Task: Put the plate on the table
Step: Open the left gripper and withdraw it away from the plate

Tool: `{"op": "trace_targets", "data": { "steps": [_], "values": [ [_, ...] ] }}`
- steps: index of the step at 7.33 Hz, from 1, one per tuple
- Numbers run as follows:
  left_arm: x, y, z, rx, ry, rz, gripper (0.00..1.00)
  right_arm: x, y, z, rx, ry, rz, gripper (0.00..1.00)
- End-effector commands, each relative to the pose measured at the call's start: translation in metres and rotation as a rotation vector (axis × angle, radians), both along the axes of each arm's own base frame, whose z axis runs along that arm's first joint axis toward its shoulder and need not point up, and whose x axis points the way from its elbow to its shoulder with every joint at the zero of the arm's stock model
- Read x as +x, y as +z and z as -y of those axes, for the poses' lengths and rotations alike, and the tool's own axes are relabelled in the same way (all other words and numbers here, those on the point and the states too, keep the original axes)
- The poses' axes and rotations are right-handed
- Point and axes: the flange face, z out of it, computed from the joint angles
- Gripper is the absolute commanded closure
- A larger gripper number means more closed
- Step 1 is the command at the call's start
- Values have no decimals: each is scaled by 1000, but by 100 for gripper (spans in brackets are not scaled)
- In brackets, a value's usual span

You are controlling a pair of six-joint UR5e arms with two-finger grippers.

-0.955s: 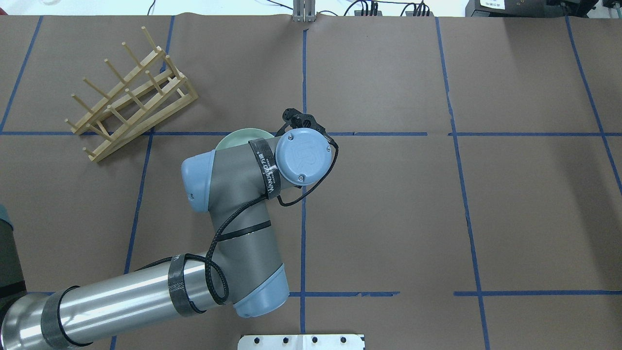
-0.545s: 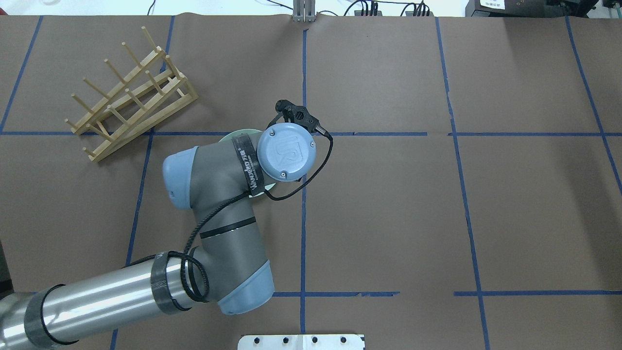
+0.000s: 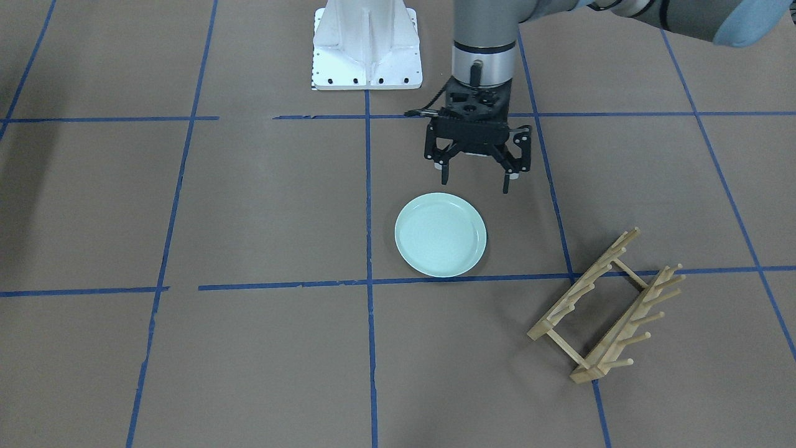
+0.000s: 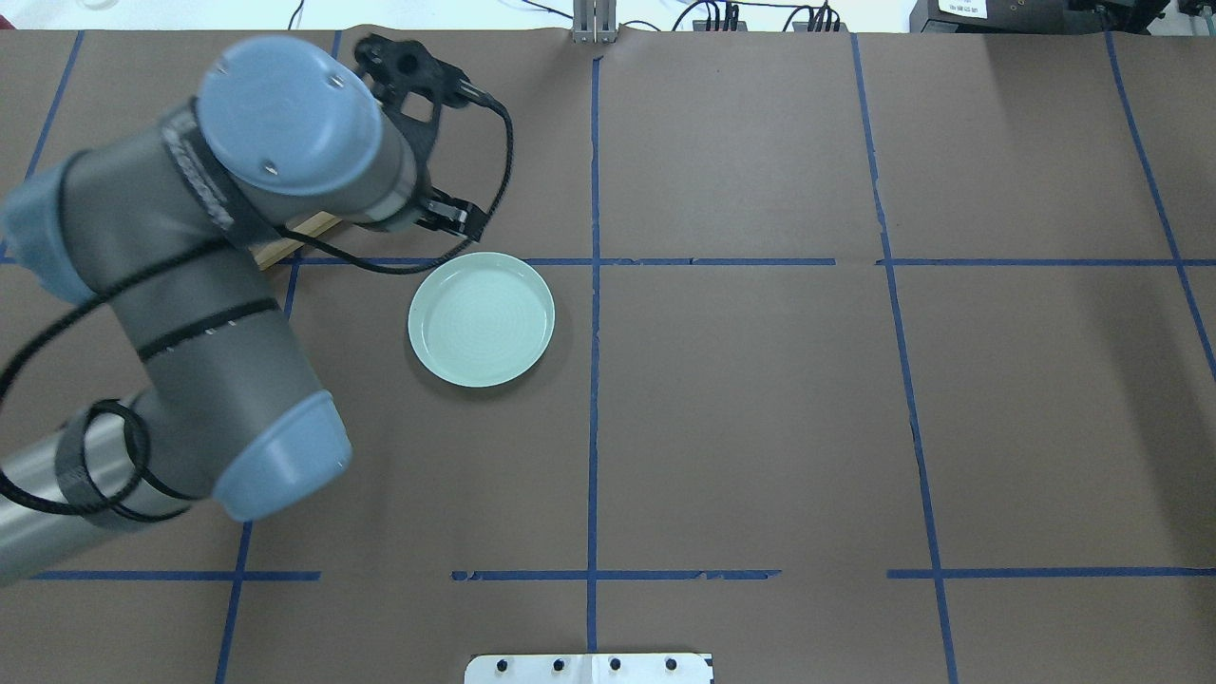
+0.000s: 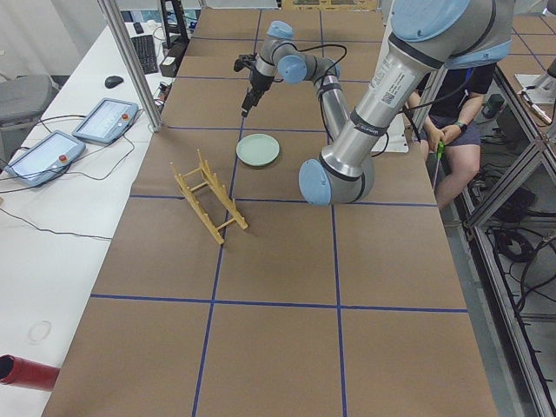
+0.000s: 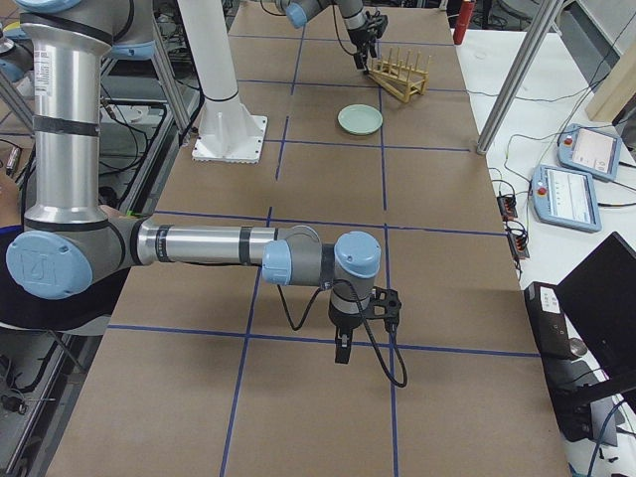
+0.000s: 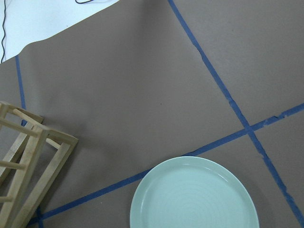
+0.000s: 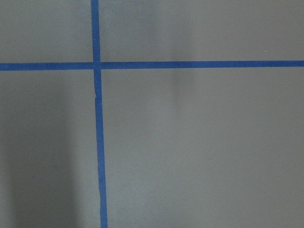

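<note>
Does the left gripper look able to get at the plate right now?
Probably yes: the left gripper hangs open well above the plate, which lies flat with nothing between them; the wooden rack stands clear.

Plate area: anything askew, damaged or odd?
Nothing stands out. The plate lies flat and whole on the table, the left gripper open and clear of it. The rack stands upright, apart from it.
</note>
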Motion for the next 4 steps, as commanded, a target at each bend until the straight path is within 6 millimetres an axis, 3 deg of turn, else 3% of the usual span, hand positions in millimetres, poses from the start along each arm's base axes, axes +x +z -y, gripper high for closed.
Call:
{"op": "trace_targets", "data": {
  "steps": [1, 2, 4],
  "values": [
    [-96, 25, 39, -127, 17, -107, 0, 0, 0, 0, 0, 0, 0, 0],
    [-159, 56, 64, -133, 43, -103, 0, 0, 0, 0, 0, 0, 0, 0],
    [-239, 138, 79, -71, 141, 15, 0, -1, 0, 0, 0, -2, 0, 0]
  ]
}}
